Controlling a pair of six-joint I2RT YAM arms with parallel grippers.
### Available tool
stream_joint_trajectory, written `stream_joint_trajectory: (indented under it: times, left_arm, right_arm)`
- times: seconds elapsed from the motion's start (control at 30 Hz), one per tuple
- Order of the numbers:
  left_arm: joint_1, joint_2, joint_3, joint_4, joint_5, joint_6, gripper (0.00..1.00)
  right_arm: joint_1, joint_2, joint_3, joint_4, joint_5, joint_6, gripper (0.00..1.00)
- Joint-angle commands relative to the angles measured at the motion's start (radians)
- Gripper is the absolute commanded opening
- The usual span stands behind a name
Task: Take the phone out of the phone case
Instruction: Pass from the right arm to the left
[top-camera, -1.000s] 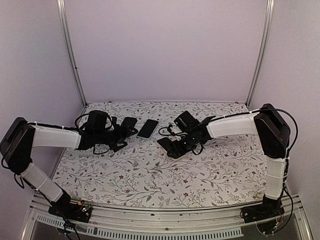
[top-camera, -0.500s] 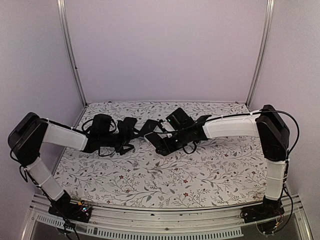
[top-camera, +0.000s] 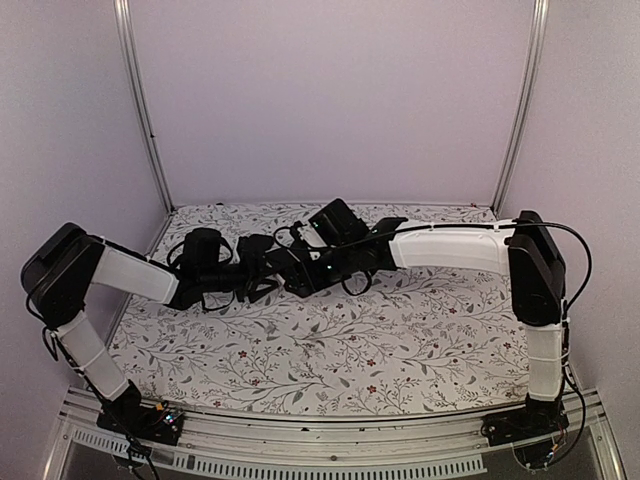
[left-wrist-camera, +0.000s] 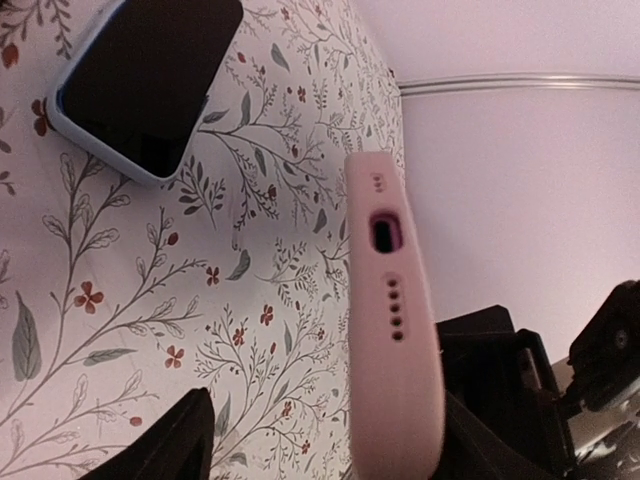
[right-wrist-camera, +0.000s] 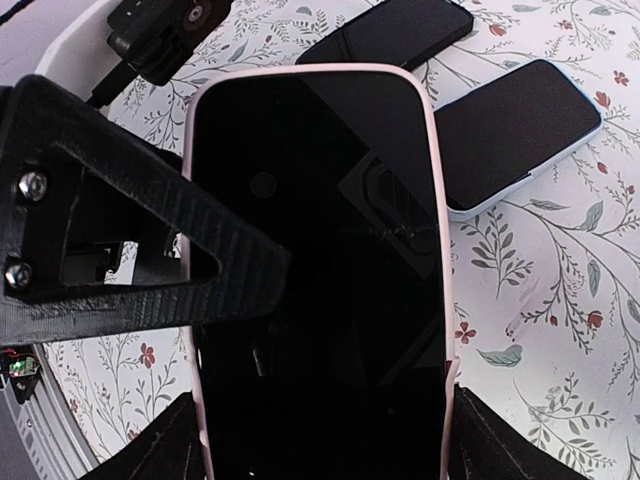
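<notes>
A phone with a dark screen sits in a pink case (right-wrist-camera: 318, 250). My right gripper (right-wrist-camera: 320, 425) is shut on its lower end, one finger against each long edge. It holds the phone above the table, left of centre (top-camera: 298, 268). In the left wrist view the pink case's (left-wrist-camera: 390, 300) bottom edge, with its charging port, stands upright next to my right finger (left-wrist-camera: 500, 400). The left gripper (left-wrist-camera: 325, 425) is open around that end, and its left finger (left-wrist-camera: 175, 445) is apart from the case. One left finger (right-wrist-camera: 130, 250) overlaps the screen's left side.
A phone in a light blue case (right-wrist-camera: 520, 140) lies screen up on the flowered cloth just beyond the held phone. A black phone (right-wrist-camera: 390, 35) lies beside it, farther back. The left wrist's camera housing (right-wrist-camera: 160, 35) is close by. Both arms meet over the table's back left.
My right arm has swung left, carrying the pink-cased phone from mid-table to the left gripper. The left gripper has reached right to meet it and now straddles the phone's end.
</notes>
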Motion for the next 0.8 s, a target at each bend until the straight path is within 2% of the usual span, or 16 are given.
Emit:
stream_joint_trajectory:
  times: [0.0, 0.53, 0.6, 0.77]
  left_arm:
    - [0.011, 0.014, -0.011, 0.072, 0.035, -0.013, 0.64]
    - [0.029, 0.021, -0.017, 0.119, 0.059, -0.021, 0.06]
    - [0.028, 0.015, -0.019, 0.117, 0.058, -0.021, 0.00]
    - [0.029, -0.011, -0.013, 0.101, 0.056, -0.013, 0.00]
  right_arm:
    - [0.014, 0.015, 0.060, 0.010, 0.017, 0.010, 0.42]
    - [0.034, 0.028, 0.105, -0.036, 0.053, -0.015, 0.42]
    - [0.034, 0.027, 0.106, -0.037, 0.056, -0.018, 0.42]
    - [0.034, 0.025, 0.107, -0.044, 0.068, -0.019, 0.49]
